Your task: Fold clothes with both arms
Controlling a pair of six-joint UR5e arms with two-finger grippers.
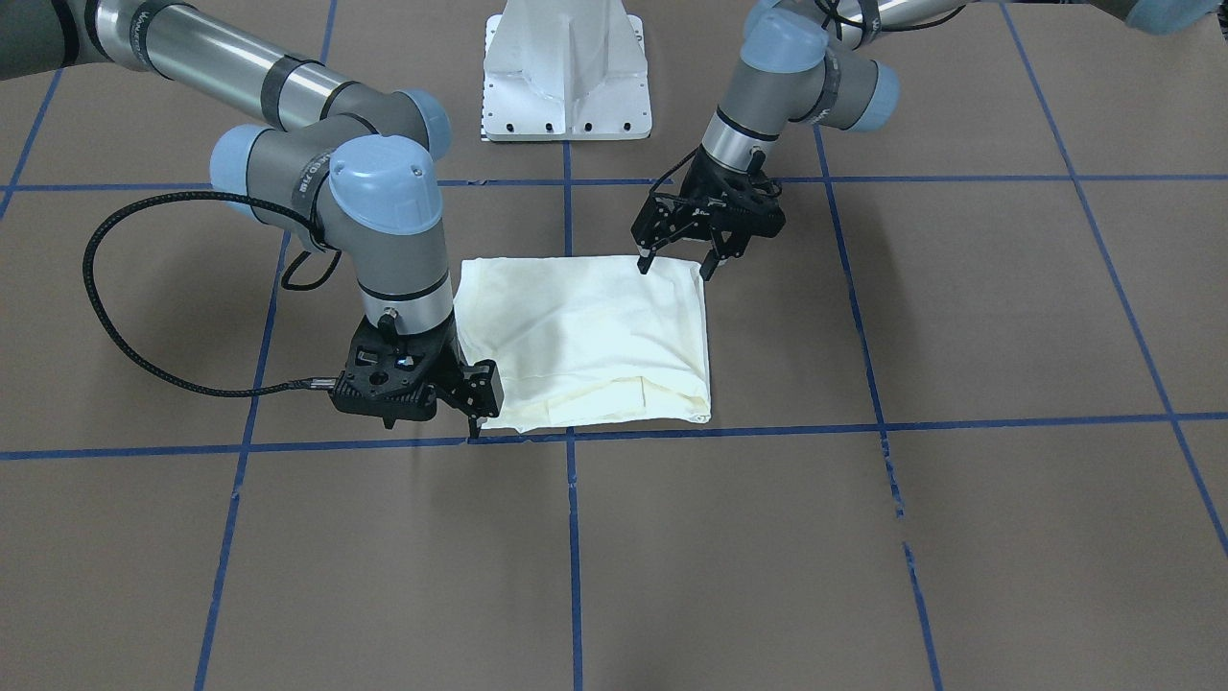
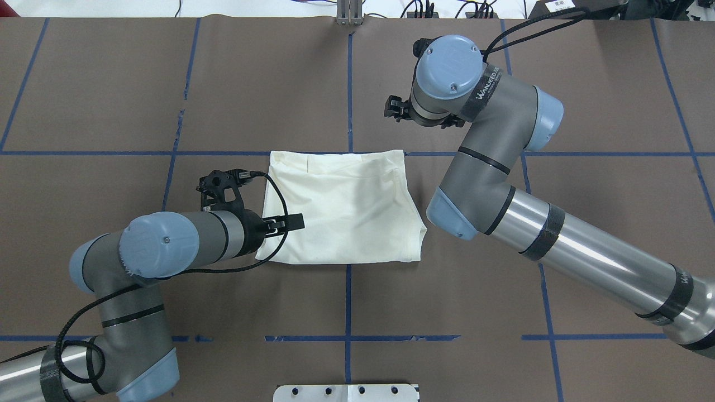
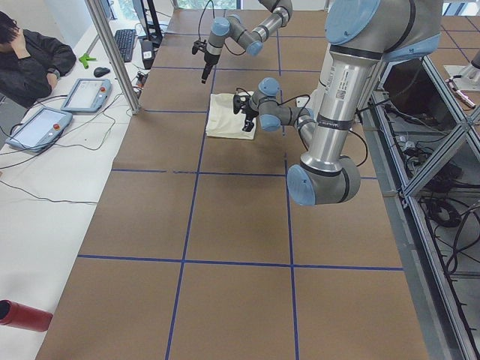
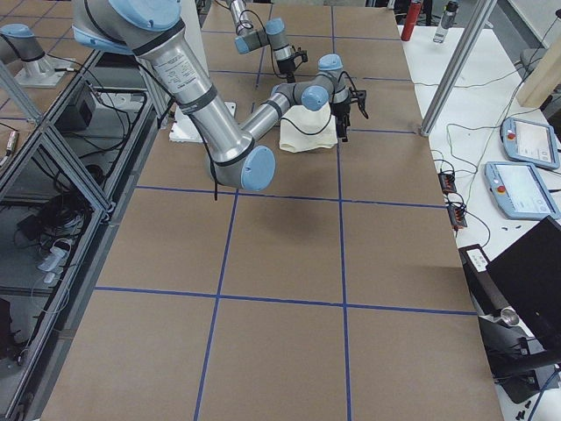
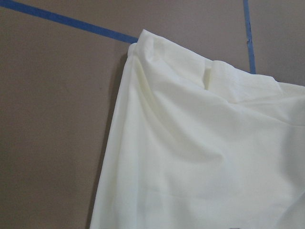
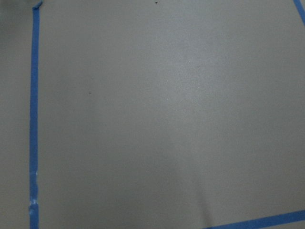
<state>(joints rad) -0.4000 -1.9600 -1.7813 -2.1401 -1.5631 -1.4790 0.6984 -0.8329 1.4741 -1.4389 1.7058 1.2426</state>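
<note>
the brown table (image 1: 863, 537) carries a cream t-shirt (image 1: 585, 336) folded into a rectangle at its middle, plain side up. the left gripper (image 1: 677, 267) has its fingers (image 1: 645, 261) released and empty, straddling one shirt corner. the right gripper (image 1: 475, 408) hangs by the diagonally opposite corner; its fingers stand wide open.

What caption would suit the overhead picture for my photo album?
Folded cream shirt on a blue-taped table, left gripper open at its near edge, right gripper by its far corner.
</note>
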